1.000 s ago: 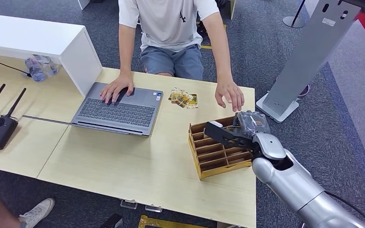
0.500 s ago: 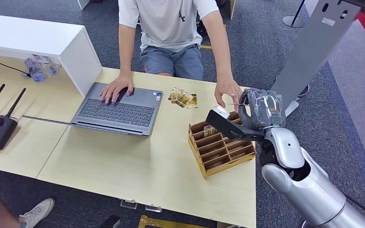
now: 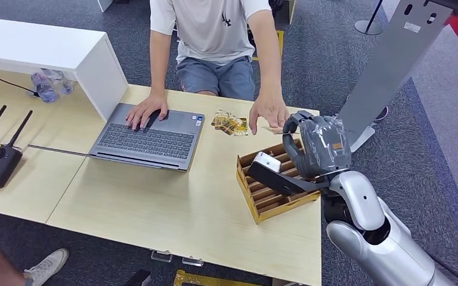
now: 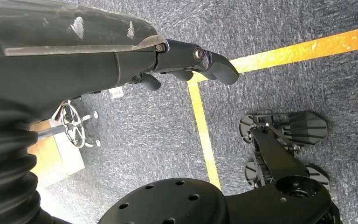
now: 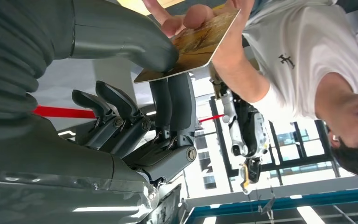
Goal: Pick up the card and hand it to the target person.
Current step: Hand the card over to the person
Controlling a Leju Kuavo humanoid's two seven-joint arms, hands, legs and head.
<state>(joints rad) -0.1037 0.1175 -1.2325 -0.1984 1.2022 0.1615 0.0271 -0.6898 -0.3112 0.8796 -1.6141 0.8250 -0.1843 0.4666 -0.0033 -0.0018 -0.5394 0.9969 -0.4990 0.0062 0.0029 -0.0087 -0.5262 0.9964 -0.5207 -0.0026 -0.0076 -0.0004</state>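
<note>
Your right hand [image 5: 135,93] pinches the card [image 5: 191,46] between thumb and fingers above the slotted tray [image 3: 256,196], the person's hand [image 3: 268,113] already touching its far edge; releasing before they grip firmly could drop it onto the worktop [image 3: 155,202].

The card [image 5: 193,44] is thin and flat with a gold-brown printed face and rounded corners. It is pinched at one end by the right robot hand [image 3: 319,149], above the far right of the counter [image 3: 173,208], while the person's hand [image 3: 268,113] touches its other end.
</note>
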